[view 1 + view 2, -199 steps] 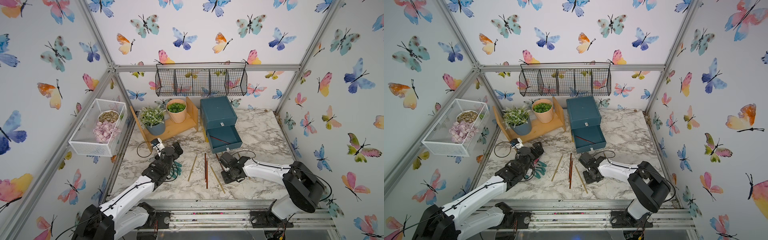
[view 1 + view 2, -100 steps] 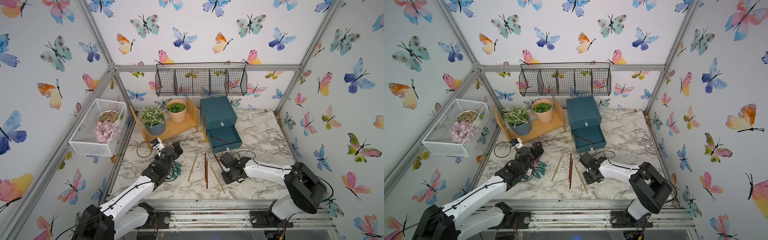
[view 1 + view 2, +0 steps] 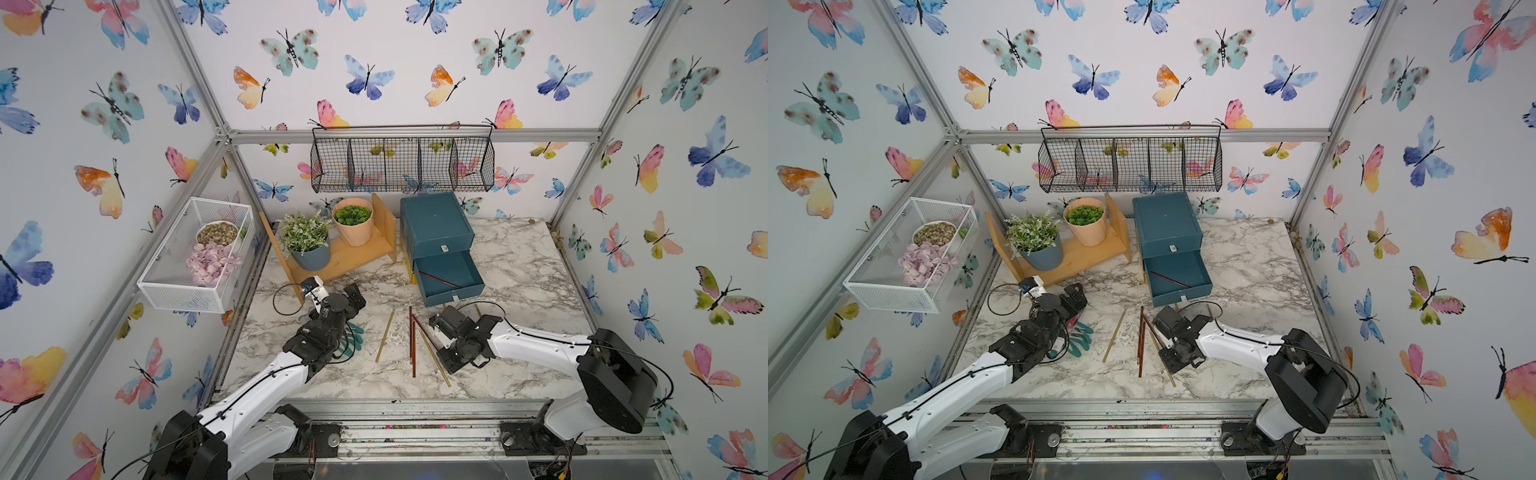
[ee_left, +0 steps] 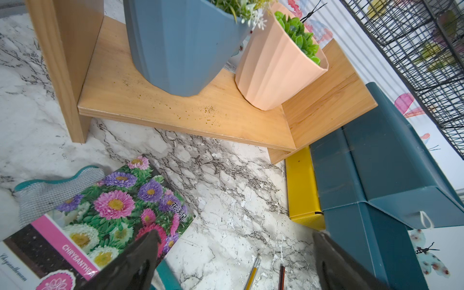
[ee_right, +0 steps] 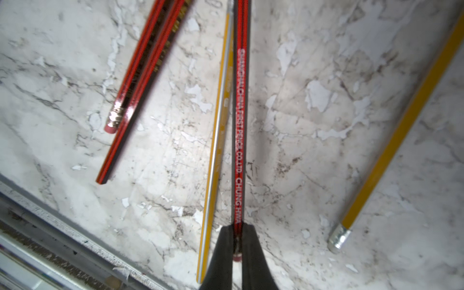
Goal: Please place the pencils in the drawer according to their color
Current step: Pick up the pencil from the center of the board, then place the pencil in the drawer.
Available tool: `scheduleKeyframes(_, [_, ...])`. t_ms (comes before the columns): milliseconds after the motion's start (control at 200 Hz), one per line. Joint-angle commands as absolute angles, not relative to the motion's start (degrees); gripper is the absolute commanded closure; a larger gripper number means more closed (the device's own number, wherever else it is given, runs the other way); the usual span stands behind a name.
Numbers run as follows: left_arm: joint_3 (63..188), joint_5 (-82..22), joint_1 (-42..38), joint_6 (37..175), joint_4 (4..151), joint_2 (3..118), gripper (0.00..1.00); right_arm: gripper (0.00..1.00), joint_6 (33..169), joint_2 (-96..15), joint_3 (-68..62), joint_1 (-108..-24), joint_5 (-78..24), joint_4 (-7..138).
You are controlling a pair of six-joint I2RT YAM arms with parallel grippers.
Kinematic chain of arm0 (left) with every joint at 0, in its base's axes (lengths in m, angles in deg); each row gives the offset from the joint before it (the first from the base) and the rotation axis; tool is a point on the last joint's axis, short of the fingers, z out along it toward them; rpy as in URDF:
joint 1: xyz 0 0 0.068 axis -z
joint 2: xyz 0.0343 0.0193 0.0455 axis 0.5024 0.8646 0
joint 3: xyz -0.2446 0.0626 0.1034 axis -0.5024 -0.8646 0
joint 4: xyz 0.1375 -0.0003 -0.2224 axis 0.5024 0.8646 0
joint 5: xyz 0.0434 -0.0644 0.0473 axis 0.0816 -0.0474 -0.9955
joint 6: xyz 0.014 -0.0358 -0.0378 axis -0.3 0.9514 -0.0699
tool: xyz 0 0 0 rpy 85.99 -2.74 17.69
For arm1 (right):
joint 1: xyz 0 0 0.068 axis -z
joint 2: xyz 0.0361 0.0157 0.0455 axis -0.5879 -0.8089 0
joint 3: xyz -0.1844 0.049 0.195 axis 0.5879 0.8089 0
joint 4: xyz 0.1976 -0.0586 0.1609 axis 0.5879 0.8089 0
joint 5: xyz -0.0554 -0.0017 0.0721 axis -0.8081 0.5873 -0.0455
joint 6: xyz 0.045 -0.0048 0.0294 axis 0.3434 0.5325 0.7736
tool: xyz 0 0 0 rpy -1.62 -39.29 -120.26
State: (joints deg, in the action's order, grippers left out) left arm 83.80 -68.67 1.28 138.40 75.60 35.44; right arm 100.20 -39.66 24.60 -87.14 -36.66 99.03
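Observation:
Several pencils lie on the marble in front of the drawer (image 3: pixel 434 226), a teal chest. Among them are a gold one (image 3: pixel 385 334), a reddish-brown pair (image 3: pixel 412 345) and another gold one (image 3: pixel 436 357). The chest's lower drawer (image 3: pixel 451 280) is pulled out, with a reddish pencil (image 3: pixel 438 280) inside. My right gripper (image 5: pixel 237 241) is shut on the eraser end of a red-and-black pencil (image 5: pixel 240 113), low over the table beside the gold one (image 5: pixel 216 150). My left gripper (image 4: pixel 236 234) stands wide open and holds nothing, left of the pencils.
A chrysanthemum seed packet (image 4: pixel 100 213) and teal gloves (image 3: pixel 353 334) lie under the left arm. A wooden shelf (image 3: pixel 353 253) with two potted plants stands left of the chest. A black wire basket (image 3: pixel 403 164) hangs behind, a white mesh basket (image 3: pixel 195 257) on the left wall.
The right arm's elbow has drifted slightly to the right. The right gripper has turned, and the pencil it holds has swung to the left; the left gripper and the other pencils look as they did.

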Motion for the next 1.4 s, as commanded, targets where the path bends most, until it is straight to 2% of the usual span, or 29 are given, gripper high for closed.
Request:
scheduleKeyframes(0, [83.0,-67.3,0.8,138.4,75.5,34.3,0.01,0.97,98.1,-39.6,22.0,-87.9,-36.4,101.6])
scheduleKeyframes(656, [81.4,-69.3,0.7,138.3,74.8,29.2,0.02,0.97,87.5,-43.8,3.7,-88.1,-40.3,109.5])
scheduleKeyframes(1236, [81.0,-69.5,0.7,137.4,74.8,27.9,0.02,0.96,83.5,-41.4,-5.0,-87.8,-65.7,116.0])
scheduleKeyframes(1397, [80.9,-69.3,0.7,137.5,74.7,28.0,0.02,0.97,83.1,-40.8,-4.4,-85.5,-68.1,117.4])
